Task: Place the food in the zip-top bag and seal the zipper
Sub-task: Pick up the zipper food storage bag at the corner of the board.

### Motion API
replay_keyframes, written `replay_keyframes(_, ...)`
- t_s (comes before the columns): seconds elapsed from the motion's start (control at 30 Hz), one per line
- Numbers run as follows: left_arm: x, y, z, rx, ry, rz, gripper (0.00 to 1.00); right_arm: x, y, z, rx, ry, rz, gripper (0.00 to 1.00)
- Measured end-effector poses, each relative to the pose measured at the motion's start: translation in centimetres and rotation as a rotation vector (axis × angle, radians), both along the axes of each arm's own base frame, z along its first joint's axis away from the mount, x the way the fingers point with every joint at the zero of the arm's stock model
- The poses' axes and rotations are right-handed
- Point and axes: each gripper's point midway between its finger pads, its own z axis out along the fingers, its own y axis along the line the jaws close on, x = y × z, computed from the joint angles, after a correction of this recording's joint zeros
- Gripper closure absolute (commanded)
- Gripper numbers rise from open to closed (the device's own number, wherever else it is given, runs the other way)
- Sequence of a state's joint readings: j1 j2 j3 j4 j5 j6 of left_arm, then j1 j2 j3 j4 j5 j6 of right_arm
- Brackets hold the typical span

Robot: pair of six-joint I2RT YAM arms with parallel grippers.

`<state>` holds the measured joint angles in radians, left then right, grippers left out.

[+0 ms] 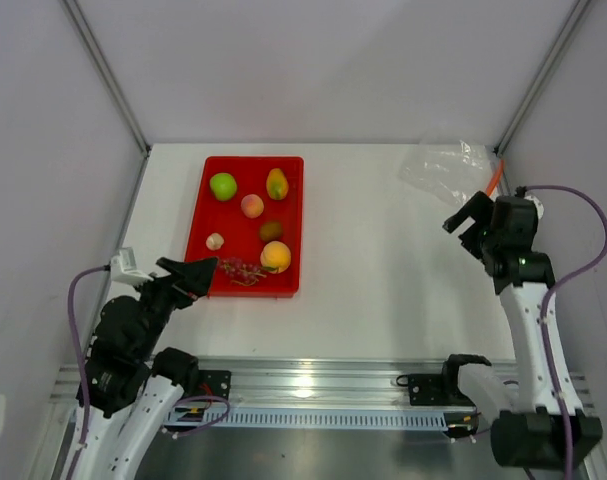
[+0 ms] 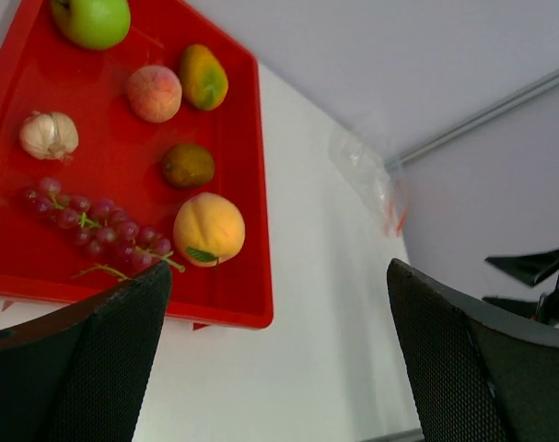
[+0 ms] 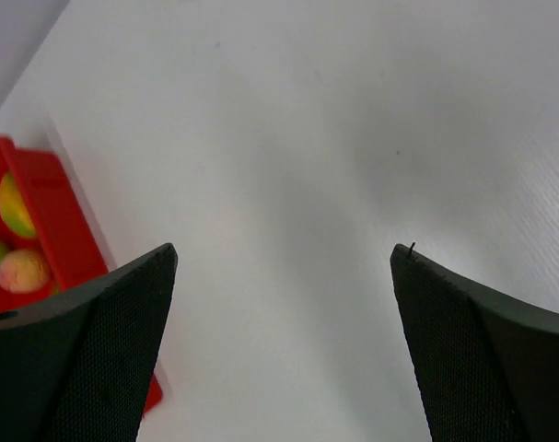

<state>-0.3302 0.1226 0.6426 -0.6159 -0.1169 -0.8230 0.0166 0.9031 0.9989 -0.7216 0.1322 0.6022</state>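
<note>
The food lies in a red tray (image 1: 208,180): green apple (image 1: 222,186), mango (image 1: 276,184), peach (image 1: 252,206), kiwi (image 1: 272,231), orange (image 1: 275,257), garlic-like bulb (image 1: 215,241) and grape bunch (image 1: 243,271). The left wrist view shows the orange (image 2: 208,228) and grapes (image 2: 90,227) too. The clear zip-top bag (image 1: 445,170) lies flat at the back right, its orange-red zipper (image 1: 495,178) along the right edge. My left gripper (image 1: 190,276) is open and empty at the tray's near-left corner. My right gripper (image 1: 464,221) is open and empty, raised just in front of the bag.
White walls and metal posts close the table at the left, back and right. A metal rail (image 1: 323,385) runs along the near edge between the arm bases. The red tray's edge shows at the left of the right wrist view (image 3: 49,198).
</note>
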Motion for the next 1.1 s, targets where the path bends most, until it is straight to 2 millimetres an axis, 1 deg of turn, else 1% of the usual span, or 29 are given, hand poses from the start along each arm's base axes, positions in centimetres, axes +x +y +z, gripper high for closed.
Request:
replay_keyframes(0.03, 0.4, -0.3, -0.4, 0.021, 0.026, -0.010, 0.01, 1.3, -1.1, -0.5, 0.029, 0.009, -0.016, 0.01)
replay_keyframes(0.07, 0.8, -0.5, -0.8, 0.038, 0.051, -0.021, 0.01, 2.8, -2.4, -1.4, 0.063, 0.026, -0.040, 0.01)
replay_keyframes(0.13, 1.3, -1.1, -1.7, 0.067, 0.097, -0.048, 0.00, 4.8, -4.9, -3.6, 0.138, 0.062, -0.073, 0.00)
replay_keyframes(0.17, 1.4, -1.5, -2.1, 0.076, 0.113, -0.067, 0.00, 5.6, -5.7, -4.3, 0.173, 0.066, -0.080, 0.01)
replay_keyframes(0.2, 1.5, -1.9, -2.2, 0.077, 0.119, -0.087, 0.00, 6.5, -7.2, -5.4, 0.212, 0.071, -0.101, 0.01)
replay_keyframes(0.23, 1.5, -2.2, -2.2, 0.078, 0.115, -0.108, 0.01, 7.1, -8.1, -6.0, 0.234, 0.070, -0.111, 0.01)
replay_keyframes(0.3, 1.4, -2.9, -2.1, 0.070, 0.092, -0.144, 0.00, 8.4, -10.7, -7.8, 0.281, 0.091, -0.155, 0.01)
replay_keyframes(0.4, 1.6, -3.8, -2.4, 0.063, 0.060, -0.193, 0.01, 10.6, -13.0, -9.2, 0.286, 0.083, -0.184, 0.01)
replay_keyframes(0.47, 1.7, -4.2, -2.7, 0.064, 0.062, -0.212, 0.01, 11.6, -13.6, -9.5, 0.274, 0.059, -0.183, 0.01)
replay_keyframes(0.53, 1.8, -4.4, -2.7, 0.066, 0.059, -0.227, 0.00, 12.7, -14.1, -9.3, 0.260, 0.024, -0.179, 0.01)
replay_keyframes(0.67, 2.1, -5.2, -2.3, 0.057, 0.034, -0.262, 0.01, 16.2, -15.8, -8.8, 0.227, -0.057, -0.166, 0.01)
replay_keyframes(0.73, 2.3, -5.5, -2.5, 0.055, 0.032, -0.272, 0.01, 18.3, -16.9, -9.4, 0.212, -0.089, -0.157, 0.01)
replay_keyframes(0.83, 2.5, -5.8, -2.7, 0.057, 0.039, -0.288, 0.01, 20.8, -17.7, -11.1, 0.192, -0.100, -0.126, 0.01)
replay_keyframes(1.0, 2.8, -5.9, -2.9, 0.075, 0.040, -0.297, 0.01, 24.0, -17.4, -13.2, 0.136, -0.107, -0.046, 0.01)
replay_keyframes(1.1, 2.9, -5.9, -3.0, 0.082, 0.041, -0.298, 0.00, 25.9, -17.2, -13.6, 0.109, -0.118, -0.008, 0.01)
